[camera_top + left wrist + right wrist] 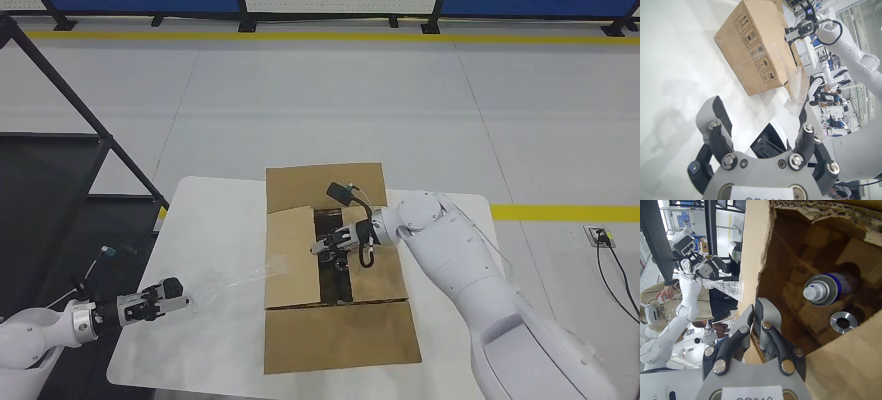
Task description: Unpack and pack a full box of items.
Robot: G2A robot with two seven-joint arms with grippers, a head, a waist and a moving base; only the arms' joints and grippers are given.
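Note:
An open cardboard box stands in the middle of the white table. My right gripper is over its opening, shut on the edge of the left flap; the flap sits between the fingers. Inside the box stand a spray can with a blue band and white nozzle, and a metal ring beside it. My left gripper is near the table's left front, with its jaws wide apart. A strip of clear packing tape stretches from one fingertip toward the box.
The white table has bare room left of the box. A black metal frame stands off the table's left side. The box's front flap lies flat toward the near table edge.

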